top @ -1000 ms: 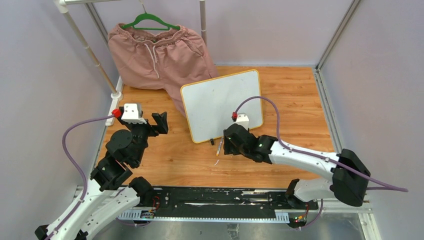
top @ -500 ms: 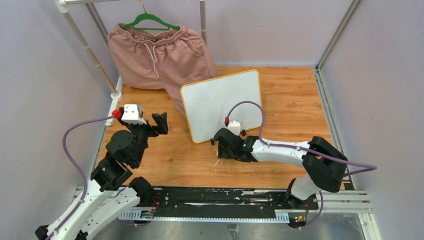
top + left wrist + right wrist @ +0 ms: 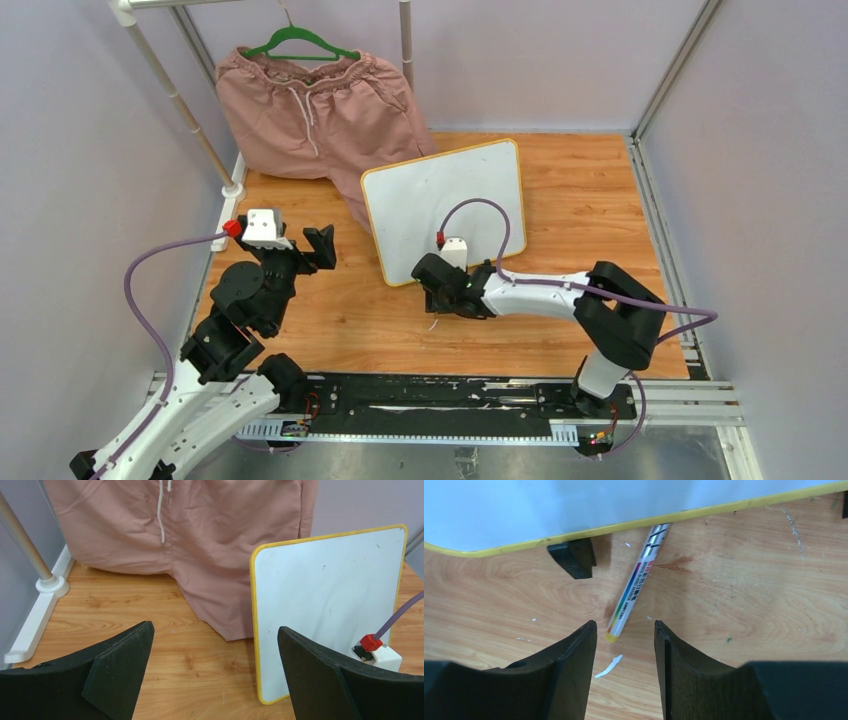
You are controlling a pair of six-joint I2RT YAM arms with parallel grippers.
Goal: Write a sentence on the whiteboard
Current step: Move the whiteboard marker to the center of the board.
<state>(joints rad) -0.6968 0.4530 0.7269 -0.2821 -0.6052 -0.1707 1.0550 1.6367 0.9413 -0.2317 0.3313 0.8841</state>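
Grasping the slim silver marker (image 3: pixel 636 582) with its rainbow label calls for the right gripper (image 3: pixel 624 626), jaws apart and empty, to advance until the barrel sits squarely between them. The blank yellow-framed whiteboard (image 3: pixel 574 505) stands just beyond; the left gripper (image 3: pixel 214 628) gapes idle.

The whiteboard (image 3: pixel 445 205) is seen white with a thin yellow-orange frame and a black clip foot (image 3: pixel 572 557); the marker (image 3: pixel 636 587) is silver-white, banded with a rainbow stripe and tipped yellow. The table (image 3: pixel 590 190) is shown in orange-brown wood grain, the shorts (image 3: pixel 310 105) in plain dusty pink with a white drawstring (image 3: pixel 161 505), the hanger (image 3: pixel 300 42) in green. Black is noted on the left gripper (image 3: pixel 215 640) and right gripper (image 3: pixel 625 629), purple on the cable (image 3: pixel 402 614).
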